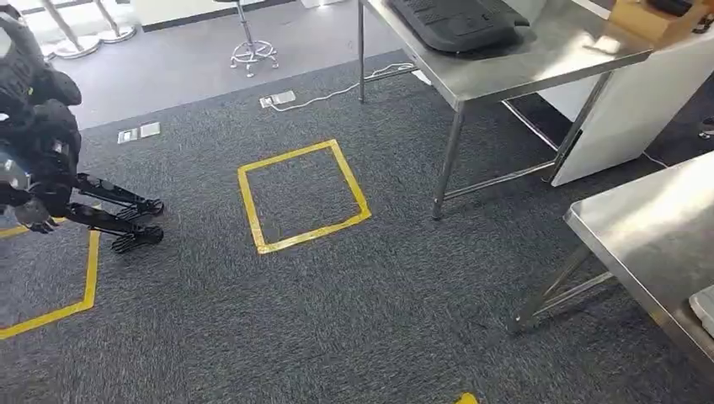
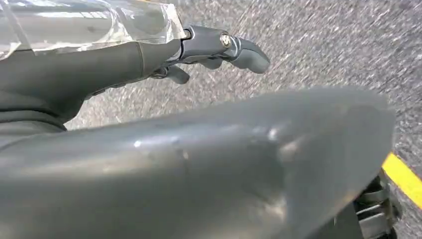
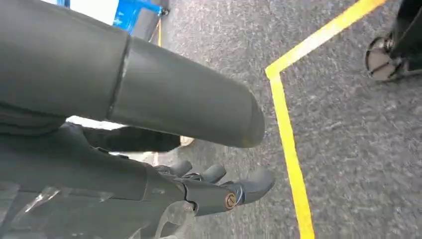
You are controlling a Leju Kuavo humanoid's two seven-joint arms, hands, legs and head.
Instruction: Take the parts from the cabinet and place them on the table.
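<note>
Head view is looking down on grey carpet with a yellow taped square (image 1: 303, 195), and nothing here is marking itself out as the cabinet. A white unit (image 1: 627, 114) is standing beside the far steel table (image 1: 539, 63), but I cannot tell whether it is the one meant. A black moulded piece (image 1: 455, 21) is lying on that table, and whether it is one of the parts is also unclear. A second steel table (image 1: 640, 227) is jutting in at the right. The left hand (image 2: 209, 47) is hanging over the carpet with its fingers loosely apart and nothing in them. The right hand (image 3: 214, 191) is doing the same beside a yellow line. In my judgement the risk now is in the walking rather than the grasping. A white cable (image 1: 337, 91) and floor sockets (image 1: 278, 99) are lying beyond the taped square, off to the left of the far table, and could be catching a foot there. The slanted table leg (image 1: 446, 164) and the near table's edge could be clipping a hanging arm during a turn. A dark jointed machine (image 1: 50, 168) is standing some way off at the left, leaving open carpet on that side.
</note>
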